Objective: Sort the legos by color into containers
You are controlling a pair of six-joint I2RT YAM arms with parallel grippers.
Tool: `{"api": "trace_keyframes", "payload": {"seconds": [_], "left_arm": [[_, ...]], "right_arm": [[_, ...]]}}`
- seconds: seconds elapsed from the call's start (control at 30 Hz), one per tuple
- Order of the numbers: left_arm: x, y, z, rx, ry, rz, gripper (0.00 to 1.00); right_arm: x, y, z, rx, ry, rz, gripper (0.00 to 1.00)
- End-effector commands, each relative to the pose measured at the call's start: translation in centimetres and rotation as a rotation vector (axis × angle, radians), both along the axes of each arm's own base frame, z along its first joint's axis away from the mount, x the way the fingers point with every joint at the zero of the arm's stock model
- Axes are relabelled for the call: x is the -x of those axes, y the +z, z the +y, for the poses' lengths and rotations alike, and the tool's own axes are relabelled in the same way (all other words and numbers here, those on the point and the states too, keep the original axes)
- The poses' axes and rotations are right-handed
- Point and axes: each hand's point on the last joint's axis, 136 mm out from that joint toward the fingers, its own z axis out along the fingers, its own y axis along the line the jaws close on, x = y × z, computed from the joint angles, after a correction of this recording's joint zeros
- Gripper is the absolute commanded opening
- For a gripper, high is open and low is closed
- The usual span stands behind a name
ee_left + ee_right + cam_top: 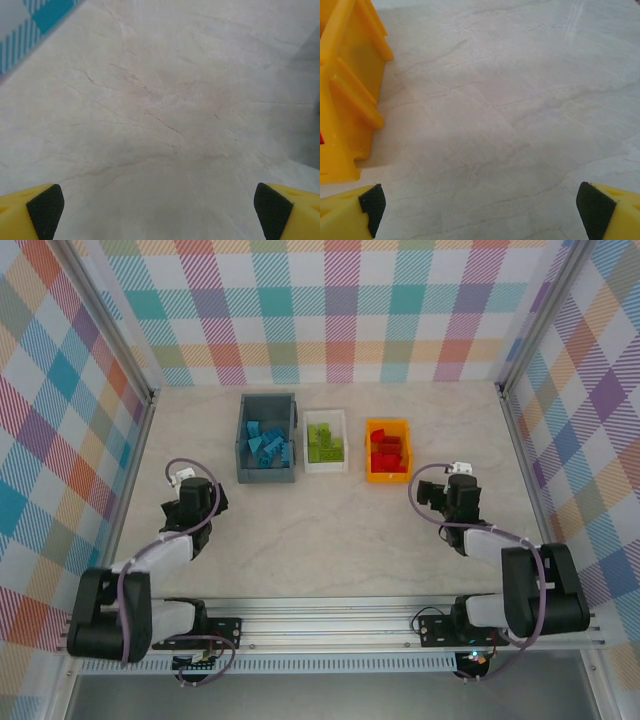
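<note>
The pale marbled table (pixel 330 530) is carrying three bins in a row near its far edge. The slate grey-blue bin (pixel 266 476), the largest, is sitting at the left of the row. The white bin (pixel 326 468) is standing just beside it in the middle, and the orange-yellow bin (pixel 388 478) is standing just beside that on the right. The left gripper (pixel 197 502) is hanging over the table's left side, nearer the near edge than the bins are, with its jaws spread wide and nothing between them. The right gripper (pixel 452 498) is hanging over the right side, likewise spread wide and empty, and the right wrist view is showing the orange-yellow bin's wall close on its left. The light blue legos (pixel 268 443) are lying heaped in the slate grey-blue bin, the lime green legos (pixel 325 443) in the white bin, and the red legos (pixel 389 454) in the orange-yellow bin.
</note>
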Motion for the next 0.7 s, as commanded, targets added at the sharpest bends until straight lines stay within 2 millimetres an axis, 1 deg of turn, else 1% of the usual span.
{"api": "trace_keyframes", "payload": {"seconds": [0.0,0.07,0.1,0.17,0.23,0.27,0.3,0.33,0.37,0.4,0.43,0.5,0.53,0.67], "left_arm": [[-4.1,2.7,-0.7,0.031,-0.077,-0.192,1.00],[-5.5,2.7,-1.2,0.023,-0.127,-0.206,1.00],[-5.9,1.9,-1.3,0.029,-0.134,-0.189,1.00],[-6.4,1.7,-1.8,0.031,-0.173,-0.168,1.00],[-6.1,2.0,-2.8,0.019,-0.222,-0.212,1.00],[-5.6,1.7,-3.2,0.002,-0.236,-0.237,1.00],[-5.2,1.3,-3.6,-0.017,-0.250,-0.298,1.00],[-4.9,1.6,-3.9,-0.029,-0.278,-0.353,1.00],[-4.7,1.6,-3.9,-0.020,-0.275,-0.331,1.00],[-4.7,0.9,-3.7,-0.013,-0.256,-0.274,1.00],[-5.4,1.0,-3.6,-0.019,-0.254,-0.290,1.00],[-6.0,0.4,-3.6,-0.011,-0.250,-0.207,1.00],[-6.1,0.6,-3.7,-0.017,-0.252,-0.234,1.00],[-6.1,0.5,-3.7,-0.013,-0.252,-0.221,1.00]], "right_arm": [[-3.2,4.2,0.4,-0.006,0.075,-0.180,1.00],[-3.7,2.9,-0.4,-0.054,0.068,-0.177,1.00],[-3.8,2.8,-0.2,-0.065,0.086,-0.189,1.00],[-3.9,1.9,0.1,-0.071,0.106,-0.179,1.00],[-3.5,2.0,0.3,-0.064,0.120,-0.208,1.00],[-3.4,2.1,0.4,-0.063,0.123,-0.218,1.00],[-3.3,2.0,0.4,-0.064,0.125,-0.214,1.00],[-3.4,2.1,0.4,-0.063,0.126,-0.218,1.00],[-3.4,2.0,0.3,-0.062,0.123,-0.213,1.00],[-3.4,2.0,0.3,-0.062,0.120,-0.212,1.00],[-3.5,2.0,0.2,-0.062,0.115,-0.207,1.00],[-3.7,1.8,-0.1,-0.048,0.086,-0.191,1.00],[-3.9,1.9,-0.1,-0.034,0.075,-0.187,1.00],[-3.9,1.8,0.1,-0.029,0.080,-0.185,1.00]]}}
